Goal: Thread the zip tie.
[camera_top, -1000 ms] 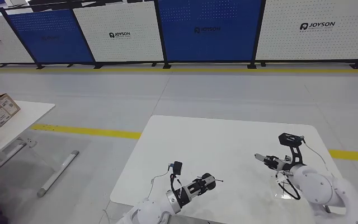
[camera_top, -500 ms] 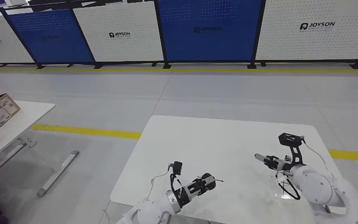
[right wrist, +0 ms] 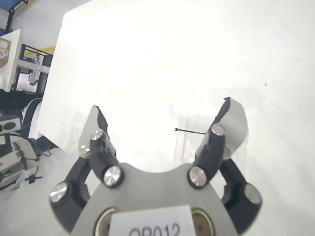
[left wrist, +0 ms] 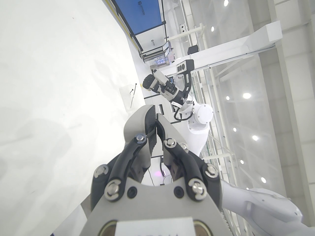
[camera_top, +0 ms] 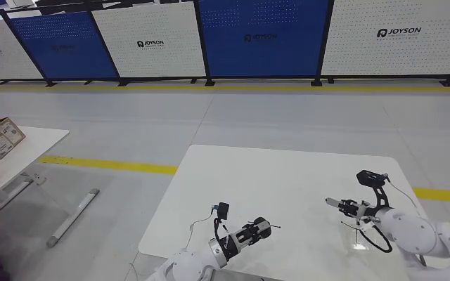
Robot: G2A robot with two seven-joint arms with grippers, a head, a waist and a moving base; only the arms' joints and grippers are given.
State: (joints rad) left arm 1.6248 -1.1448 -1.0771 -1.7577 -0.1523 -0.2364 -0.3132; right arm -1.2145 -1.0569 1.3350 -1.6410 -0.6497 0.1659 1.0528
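Left hand (camera_top: 266,226), seen from above, sits low near the front edge of the white tabletop (camera_top: 281,175). Its fingers are closed on a thin black strip (camera_top: 275,226), whose tip pokes out toward the other arm. The right hand (camera_top: 328,201) hangs over the right side of the tabletop, well apart from the left. A clear plastic sheet (camera_top: 357,242) lies flat just beside it.

From the left wrist, the left hand's ridged pads (left wrist: 152,121) meet at their tips, with the thin black strip pinched between them. Farther off on the tabletop, a black zip tie (left wrist: 132,96) lies on the clear plastic sheet. The right hand is above and just beyond it.

From the right wrist, the right hand (right wrist: 163,111) is spread wide open and grips nothing. The zip tie lies flat across the clear plastic sheet below, and one finger hides its far end.
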